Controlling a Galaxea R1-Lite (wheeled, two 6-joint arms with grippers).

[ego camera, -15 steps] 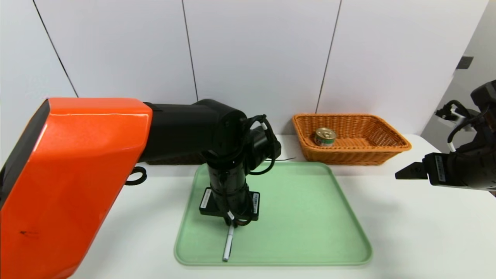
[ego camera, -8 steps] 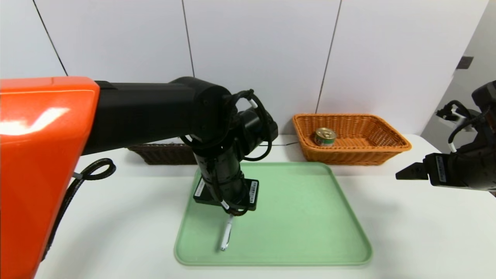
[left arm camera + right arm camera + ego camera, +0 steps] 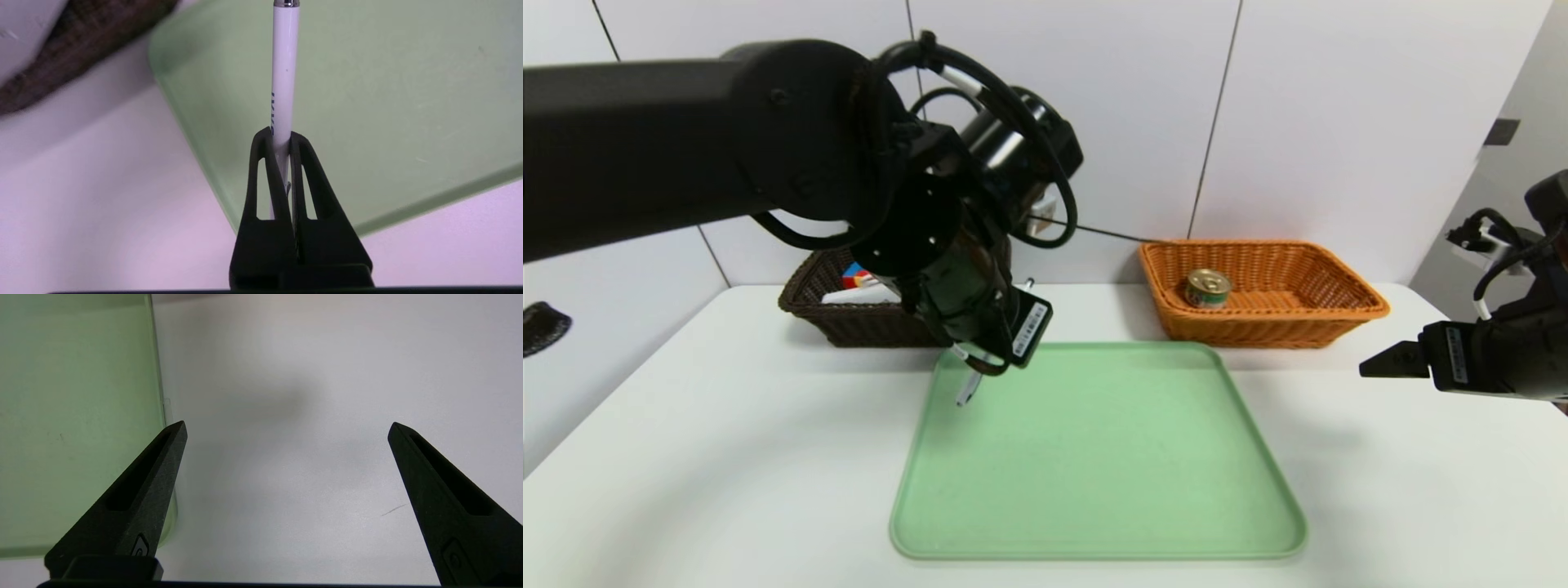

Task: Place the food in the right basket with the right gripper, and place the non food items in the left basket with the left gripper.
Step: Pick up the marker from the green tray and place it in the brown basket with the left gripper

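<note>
The dark basket is sitting at the desk's far left, just behind and left of the left tool, which is gripping the pen around its middle, its long axis lying nearer level over the tray's far-left corner. The arm is hiding much of that basket, though a cube is peeking out. The can is resting in the orange basket. The right tool is idling wide, nothing in it.

White table — white panelled wall behind.
</note>
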